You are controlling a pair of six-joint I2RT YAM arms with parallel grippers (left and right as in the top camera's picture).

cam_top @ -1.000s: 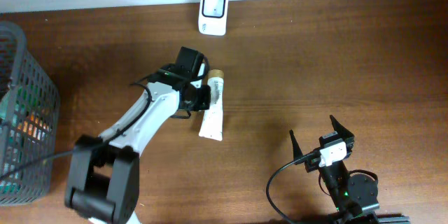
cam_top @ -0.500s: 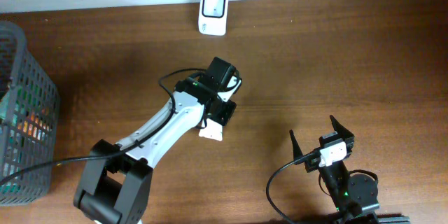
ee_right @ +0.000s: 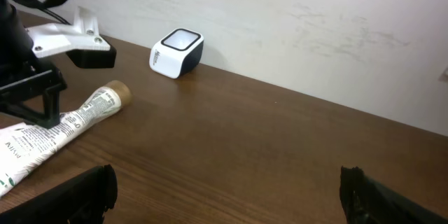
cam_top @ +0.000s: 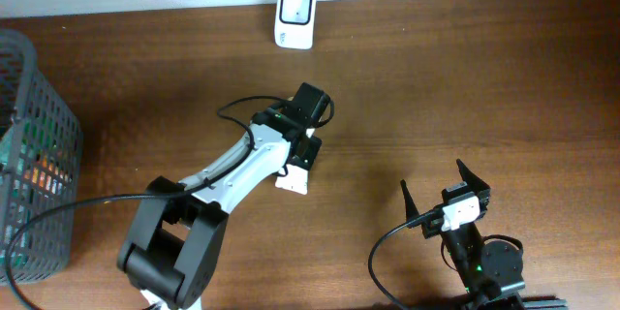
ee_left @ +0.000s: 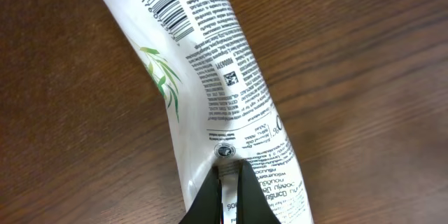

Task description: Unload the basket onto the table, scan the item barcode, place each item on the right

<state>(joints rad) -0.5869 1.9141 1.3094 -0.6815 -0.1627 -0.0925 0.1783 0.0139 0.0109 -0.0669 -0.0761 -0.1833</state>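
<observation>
A dark mesh basket point(cam_top: 39, 155) is sitting far left of the boxy white scanner point(cam_top: 294, 4). Just in front of the scanner, the left gripper point(ee_left: 227, 182), fingers pinched together, is pointing down at a soft white tube point(ee_left: 210, 63) lying barcode-up on the wood-grain table point(cam_top: 484, 77). Well right of the scanner, the right gripper point(cam_top: 431, 174) is gaping wide.

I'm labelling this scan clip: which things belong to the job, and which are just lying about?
Job: barcoded tube, white scanner, left hand at the tube.
Lying about: mesh basket, open right hand.
</observation>
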